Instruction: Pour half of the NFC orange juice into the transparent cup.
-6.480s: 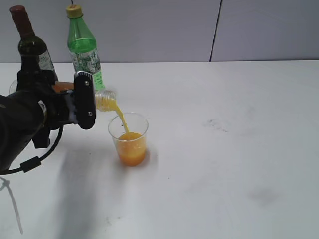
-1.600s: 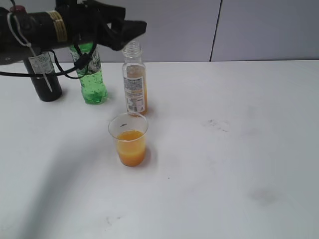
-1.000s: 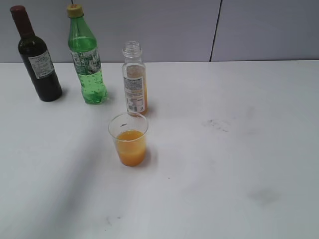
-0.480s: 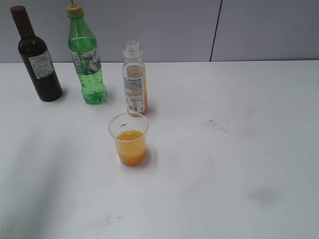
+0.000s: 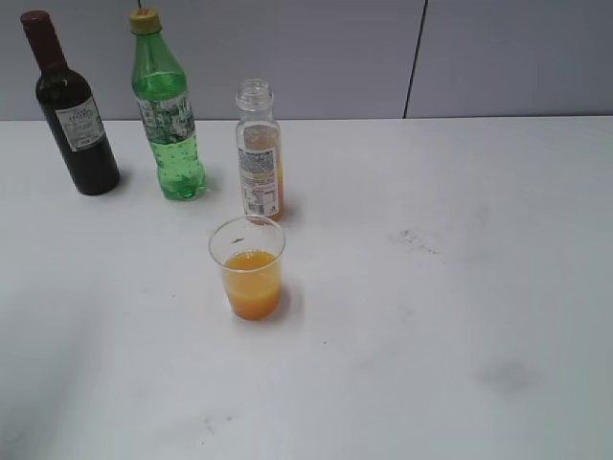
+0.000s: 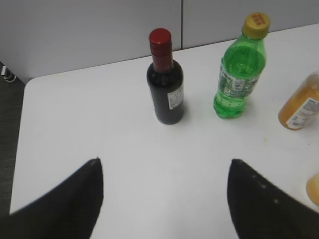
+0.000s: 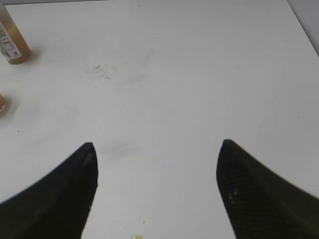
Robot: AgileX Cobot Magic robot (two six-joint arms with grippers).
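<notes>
Standing upright near the far edge of the white table (image 5: 460, 316), the NFC orange juice (image 5: 259, 153) has no cap and is about half full of orange drink. In the left wrist view the picture's right edge cuts this bottle off, so only its lower part shows. In the right wrist view only its bottom shows, at the top left corner. The words on its label are too small to read.

The transparent cup (image 5: 247, 266) stands just in front of the bottle, toward the near edge, not touching it. It is about half full of orange drink. Both wrist views show only a thin orange sliver of it at the picture's edge.

Along the far edge, toward the far left corner, stand the green bottle (image 5: 167, 110) with its yellow cap and the dark wine bottle (image 5: 73, 110).

The left gripper (image 6: 164, 199) and the right gripper (image 7: 157, 184) each hang above bare table with fingers wide apart, holding nothing. Neither arm shows in the exterior view.

A short while ago the left arm reached over the bottles at the far left. Now it is gone from that view. The green bottle, the wine bottle and the cup have not moved.
</notes>
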